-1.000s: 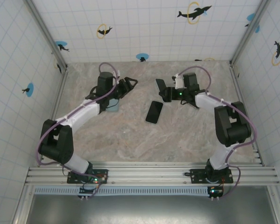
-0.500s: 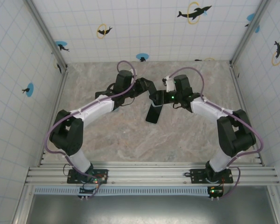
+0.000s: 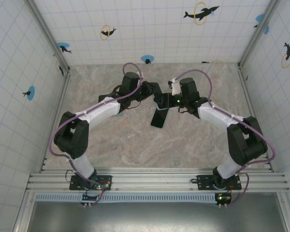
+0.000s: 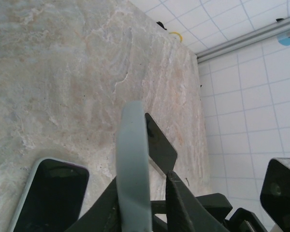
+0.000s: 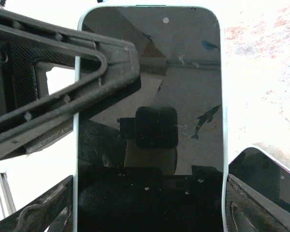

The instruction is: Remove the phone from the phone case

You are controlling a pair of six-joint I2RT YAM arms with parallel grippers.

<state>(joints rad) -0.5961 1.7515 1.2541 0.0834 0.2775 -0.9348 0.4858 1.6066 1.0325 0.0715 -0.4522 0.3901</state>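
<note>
The middle of the table [image 3: 154,145] is crowded. The left gripper [image 4: 142,176] and right gripper [image 5: 150,193] meet there, both clamped on the raised phone case [image 4: 134,159], with no way through between them. Just beneath, a second phone [image 3: 159,117] lies flat, near the right gripper. The left arm [image 3: 96,113] and right arm [image 3: 217,113] arch over either side. The bare stretch between the arms toward the near edge is open, as are the far corners. Tiled walls [image 3: 19,72] close the left, far and right sides.
</note>
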